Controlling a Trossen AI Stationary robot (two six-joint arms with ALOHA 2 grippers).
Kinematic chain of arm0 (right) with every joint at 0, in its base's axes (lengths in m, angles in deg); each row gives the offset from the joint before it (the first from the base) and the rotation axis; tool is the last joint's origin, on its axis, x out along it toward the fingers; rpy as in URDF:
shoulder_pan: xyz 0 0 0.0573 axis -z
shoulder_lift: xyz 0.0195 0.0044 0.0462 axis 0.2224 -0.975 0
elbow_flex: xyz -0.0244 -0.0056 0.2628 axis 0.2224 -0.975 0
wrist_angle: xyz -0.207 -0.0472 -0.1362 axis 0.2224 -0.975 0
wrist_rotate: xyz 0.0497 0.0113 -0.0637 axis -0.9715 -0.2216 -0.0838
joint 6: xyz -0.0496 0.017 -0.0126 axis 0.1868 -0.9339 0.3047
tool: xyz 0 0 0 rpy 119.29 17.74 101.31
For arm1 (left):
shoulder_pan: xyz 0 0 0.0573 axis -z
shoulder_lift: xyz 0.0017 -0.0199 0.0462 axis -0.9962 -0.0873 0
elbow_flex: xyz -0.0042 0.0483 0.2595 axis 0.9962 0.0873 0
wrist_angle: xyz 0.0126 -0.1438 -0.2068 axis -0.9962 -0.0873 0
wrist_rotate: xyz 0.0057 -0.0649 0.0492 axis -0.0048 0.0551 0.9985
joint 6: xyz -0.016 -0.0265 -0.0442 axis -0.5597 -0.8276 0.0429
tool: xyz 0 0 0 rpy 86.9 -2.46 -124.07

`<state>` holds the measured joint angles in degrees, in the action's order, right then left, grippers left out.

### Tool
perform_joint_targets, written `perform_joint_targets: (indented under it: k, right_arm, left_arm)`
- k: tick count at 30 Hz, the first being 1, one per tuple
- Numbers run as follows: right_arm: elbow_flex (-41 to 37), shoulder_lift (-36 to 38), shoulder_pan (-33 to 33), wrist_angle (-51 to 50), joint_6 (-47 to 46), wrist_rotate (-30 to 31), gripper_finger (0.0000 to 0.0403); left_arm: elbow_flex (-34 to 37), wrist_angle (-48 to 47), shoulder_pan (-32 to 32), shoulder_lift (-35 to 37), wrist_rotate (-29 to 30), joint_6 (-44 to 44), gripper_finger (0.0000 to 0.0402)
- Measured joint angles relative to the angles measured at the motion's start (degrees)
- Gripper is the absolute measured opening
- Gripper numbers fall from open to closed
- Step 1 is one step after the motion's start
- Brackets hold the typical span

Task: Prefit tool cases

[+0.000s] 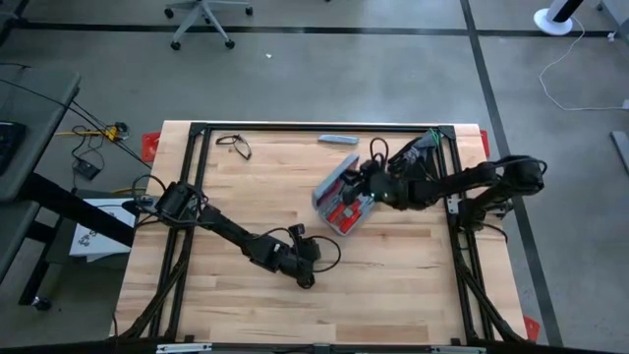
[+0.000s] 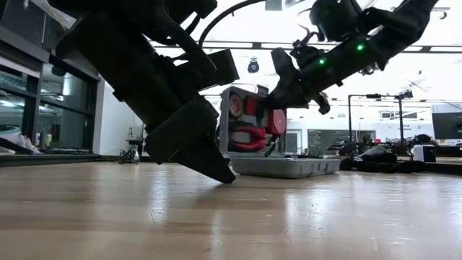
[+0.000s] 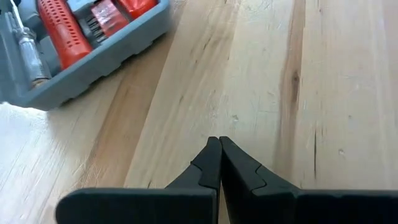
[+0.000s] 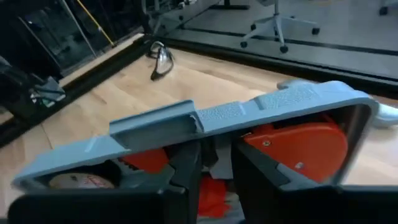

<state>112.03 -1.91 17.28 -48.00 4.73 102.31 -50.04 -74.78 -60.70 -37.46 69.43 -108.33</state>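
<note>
The blue-grey tool case (image 1: 342, 208) lies open at the table's middle right. Its base (image 2: 289, 167) is flat on the wood, with red-handled tools in its slots (image 3: 59, 34). Its lid (image 2: 242, 119) stands nearly upright and carries red tools too. My right gripper (image 4: 214, 163) reaches from the table's right, over the base, to the lid's top edge; its fingers are apart. My left gripper (image 1: 307, 281) is shut, with its tips (image 3: 219, 142) low at the bare wood, nearer the table's front edge than the case and clear of it. My right gripper meets the lid's inner side just under its free-edge rim (image 4: 217, 121), beside the latch tab (image 4: 155, 124). Both fingertips (image 4: 189, 158) lie against it, slanting slightly down from the table's right. I cannot tell whether anything is pinched between them. The lid stays raised on its hinge.
A pair of glasses (image 1: 234, 146) and a slim grey bar (image 1: 337, 139) lie near the far edge. Dark gloves and cables (image 1: 418, 152) sit at the far right corner. A black frame (image 1: 295, 126) runs round the table. Bare wood (image 1: 393, 285) stretches along the near side.
</note>
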Motion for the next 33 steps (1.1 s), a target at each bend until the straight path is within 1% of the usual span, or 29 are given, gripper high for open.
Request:
perform_joint_targets:
  k: [5, 13, 16, 33]
  right_arm:
    - [0.0, 0.0, 2.5, 0.6, 0.0, -3.2, 0.0082]
    - [0.0, 0.0, 4.6, 3.3, 0.7, -3.8, 0.0082]
    - [0.0, 0.0, 5.3, 3.5, 0.7, -5.0, 0.0082]
    - [0.0, 0.0, 5.3, 3.2, 0.7, -6.4, 0.0082]
  left_arm:
    - [0.0, 0.0, 0.0, 0.0, 0.1, 0.0, 0.0001]
    - [0.0, 0.9, 0.0, 0.0, 0.4, 0.0, 0.0001]
    - [-0.1, 1.1, 0.1, 0.0, 0.6, 0.0, 0.0001]
    - [-0.1, 1.4, 0.2, 0.0, 1.1, 0.0, 0.0001]
